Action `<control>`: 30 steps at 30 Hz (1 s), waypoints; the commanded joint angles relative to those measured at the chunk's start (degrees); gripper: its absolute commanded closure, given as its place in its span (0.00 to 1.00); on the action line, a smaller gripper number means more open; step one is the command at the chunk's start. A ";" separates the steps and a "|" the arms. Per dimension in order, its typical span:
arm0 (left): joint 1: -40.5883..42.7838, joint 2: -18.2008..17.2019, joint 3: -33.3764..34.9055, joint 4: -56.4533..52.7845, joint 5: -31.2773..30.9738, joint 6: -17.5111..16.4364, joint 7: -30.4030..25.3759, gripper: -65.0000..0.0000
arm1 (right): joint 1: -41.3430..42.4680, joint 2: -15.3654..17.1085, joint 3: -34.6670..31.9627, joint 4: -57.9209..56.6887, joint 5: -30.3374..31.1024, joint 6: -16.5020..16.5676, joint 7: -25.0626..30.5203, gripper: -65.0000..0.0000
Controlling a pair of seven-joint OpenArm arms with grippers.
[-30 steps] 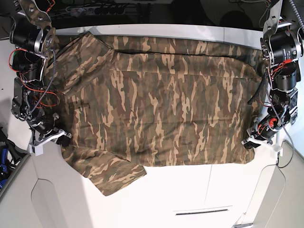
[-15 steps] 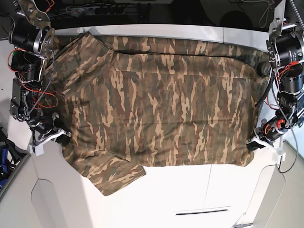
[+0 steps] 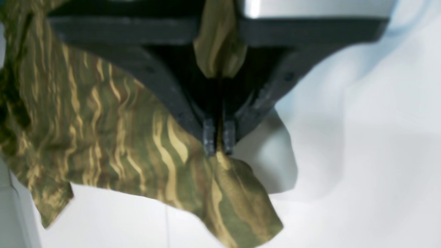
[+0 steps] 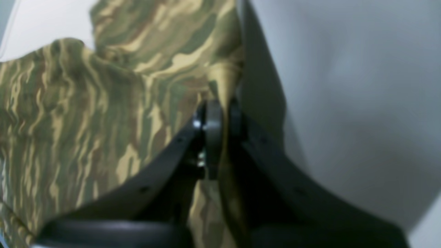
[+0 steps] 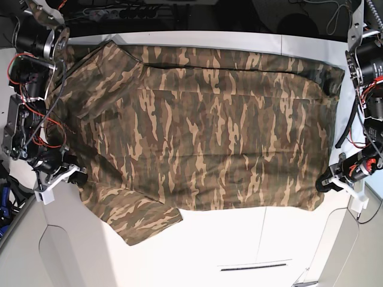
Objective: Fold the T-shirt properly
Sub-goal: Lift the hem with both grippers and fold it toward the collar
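Note:
The camouflage T-shirt (image 5: 197, 131) lies spread across the white table (image 5: 251, 239), one sleeve (image 5: 140, 218) at the front left. My left gripper (image 5: 325, 185) is at the shirt's front right corner, shut on the cloth. In the left wrist view its jaws (image 3: 217, 139) pinch the hem, and a flap of shirt (image 3: 237, 203) hangs past them. My right gripper (image 5: 76, 177) is at the shirt's left edge. In the right wrist view it (image 4: 220, 120) is shut on a fold of shirt (image 4: 86, 113). The neck label is hidden.
A dark strip with cables (image 5: 137, 12) runs behind the table's far edge. A seam and a slot (image 5: 254, 266) mark the bare white front of the table. Both arm bodies (image 5: 33, 113) stand at the table's left and right ends (image 5: 365, 78).
Both arms have moved up, and hardly sideways. The shirt is about as wide as before, its held corners raised off the table.

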 commanded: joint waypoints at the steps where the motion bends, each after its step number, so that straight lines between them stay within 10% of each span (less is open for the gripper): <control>1: -1.16 -1.68 -0.20 1.51 -2.54 -0.89 0.31 1.00 | 0.26 1.44 0.07 2.27 1.62 0.39 0.44 1.00; 9: 5.68 -5.05 -0.20 9.09 -11.32 -0.89 8.39 1.00 | -8.07 5.44 0.11 11.69 6.99 0.39 -1.29 1.00; 22: 21.51 -6.25 -0.20 23.93 -12.87 -0.89 6.88 1.00 | -18.29 7.82 0.46 15.21 8.13 0.15 -0.24 1.00; 27: 21.77 -6.12 -0.20 23.93 -12.87 -0.89 6.40 1.00 | -18.40 7.76 0.46 15.21 6.71 -0.31 0.81 0.46; 30: 21.79 -6.12 -0.20 23.93 -12.85 -0.89 6.54 1.00 | -18.38 7.74 0.52 15.21 6.73 -0.28 2.58 0.41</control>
